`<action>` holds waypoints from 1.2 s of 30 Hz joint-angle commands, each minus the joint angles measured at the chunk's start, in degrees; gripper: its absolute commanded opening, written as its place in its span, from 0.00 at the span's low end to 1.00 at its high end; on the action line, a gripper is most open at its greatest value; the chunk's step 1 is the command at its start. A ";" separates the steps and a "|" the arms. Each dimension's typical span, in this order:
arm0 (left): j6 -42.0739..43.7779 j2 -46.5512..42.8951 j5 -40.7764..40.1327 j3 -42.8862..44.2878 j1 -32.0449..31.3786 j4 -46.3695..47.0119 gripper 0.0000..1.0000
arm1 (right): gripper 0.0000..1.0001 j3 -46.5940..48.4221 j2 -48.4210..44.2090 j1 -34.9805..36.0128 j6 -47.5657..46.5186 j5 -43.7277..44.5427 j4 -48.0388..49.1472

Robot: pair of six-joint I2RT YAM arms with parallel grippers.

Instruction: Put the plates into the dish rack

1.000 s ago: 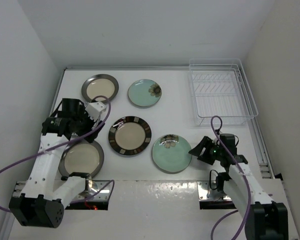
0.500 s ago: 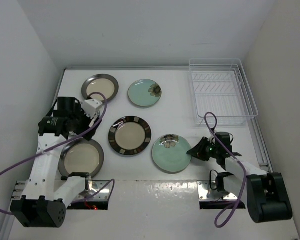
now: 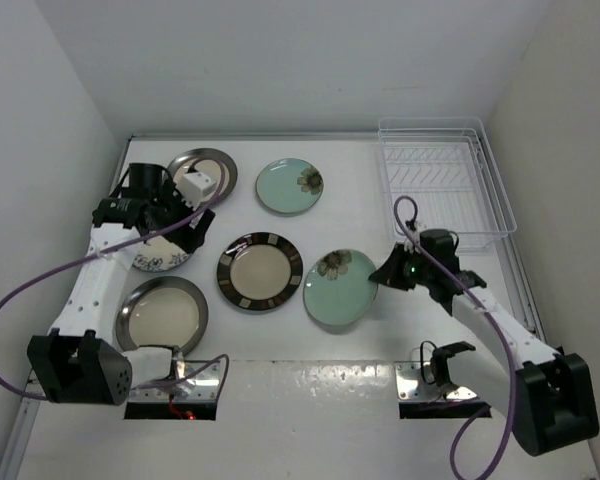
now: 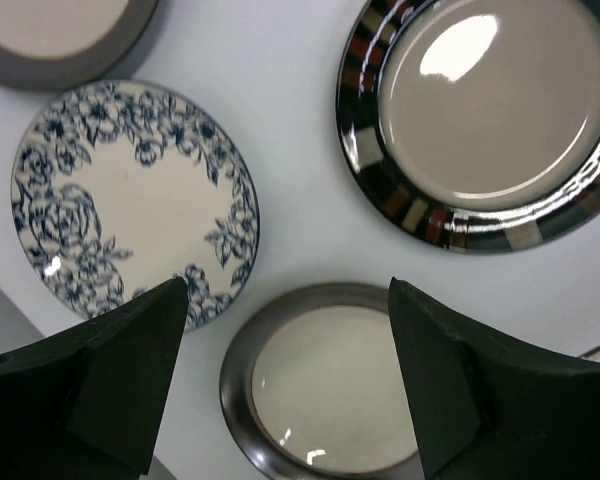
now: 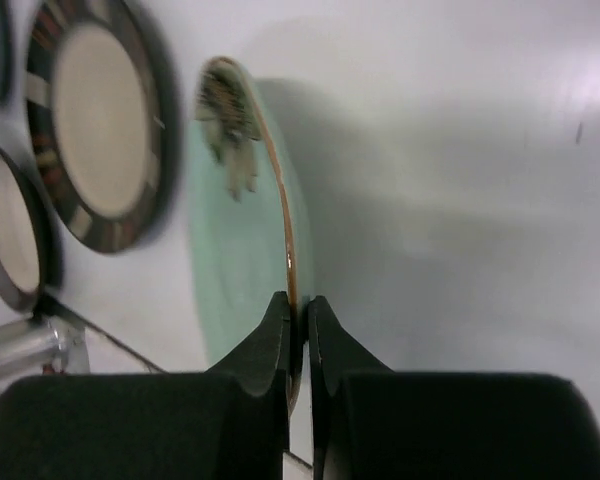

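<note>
My right gripper (image 5: 297,310) is pinched shut on the rim of a mint green plate (image 5: 242,250). Both pads meet on that thin edge and nothing more, so the plate stands tilted up, its flowered face turned toward the brown-striped plate (image 5: 105,120) just beside it. I cannot tell whether its far edge is clear of the table (image 5: 460,200). That narrow bite is my worry: with a glazed rim and the weight hanging off to one side, the plate may swivel between the pads or slide out as I swing it. If the low edge drags, it could knock the striped plate. The dish rack (image 3: 450,236) sits well apart at the far right with no plates in it, and its raised side could catch the rim if I come in low. My left gripper (image 4: 288,300) hangs spread wide and empty between the white-blue floral plate (image 4: 130,195) and a cream plate with dark rim (image 4: 330,395). Lowering there would land a finger on a plate face, not a rim.
</note>
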 commanded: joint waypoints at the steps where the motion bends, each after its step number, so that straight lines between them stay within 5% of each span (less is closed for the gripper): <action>1: -0.15 2.93 4.06 3.22 -0.98 3.42 0.86 | 0.00 16.86 -3.35 2.35 -5.02 10.33 -7.98; 9: -0.85 7.86 3.19 4.27 -6.25 7.55 0.85 | 0.00 49.74 8.68 2.44 -14.07 20.09 -21.95; 19: -3.84 13.48 3.11 8.13 -6.26 8.08 0.85 | 0.00 81.84 30.28 -6.17 -25.32 30.11 -18.29; 24: -4.89 17.78 0.73 11.21 -6.26 8.08 0.85 | 0.00 82.93 36.27 -7.40 -36.74 39.86 -5.66; 36: -5.42 23.68 1.43 12.89 -5.20 7.55 0.85 | 0.00 81.25 43.14 -8.10 -51.07 42.50 7.10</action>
